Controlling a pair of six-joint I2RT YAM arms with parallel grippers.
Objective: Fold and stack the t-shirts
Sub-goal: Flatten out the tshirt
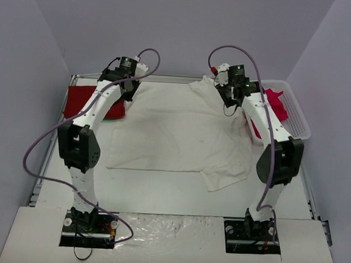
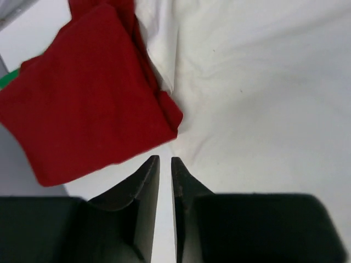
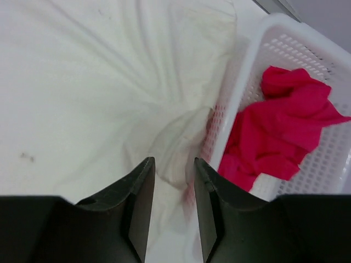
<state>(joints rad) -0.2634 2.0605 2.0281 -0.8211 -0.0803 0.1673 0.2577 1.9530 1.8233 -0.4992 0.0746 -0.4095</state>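
The large cream-white t-shirt (image 1: 175,131) lies spread across the middle of the table. My left gripper (image 1: 128,91) is at its far left corner. In the left wrist view the jaws (image 2: 165,159) are nearly closed and empty, above the shirt's edge (image 2: 263,82). My right gripper (image 1: 228,94) is at the far right corner. Its jaws (image 3: 174,160) are slightly open above a bunched fold of the white shirt (image 3: 82,82). A folded red t-shirt (image 1: 81,100) lies at the far left, beside the left gripper (image 2: 82,98). A crumpled pinkish-red t-shirt (image 1: 277,105) lies in the basket (image 3: 279,126).
The white lattice basket (image 1: 298,115) stands at the far right edge, and the white shirt's sleeve drapes against its wall (image 3: 285,33). Grey walls enclose the table on three sides. A green scrap shows beside the red shirt (image 2: 6,83).
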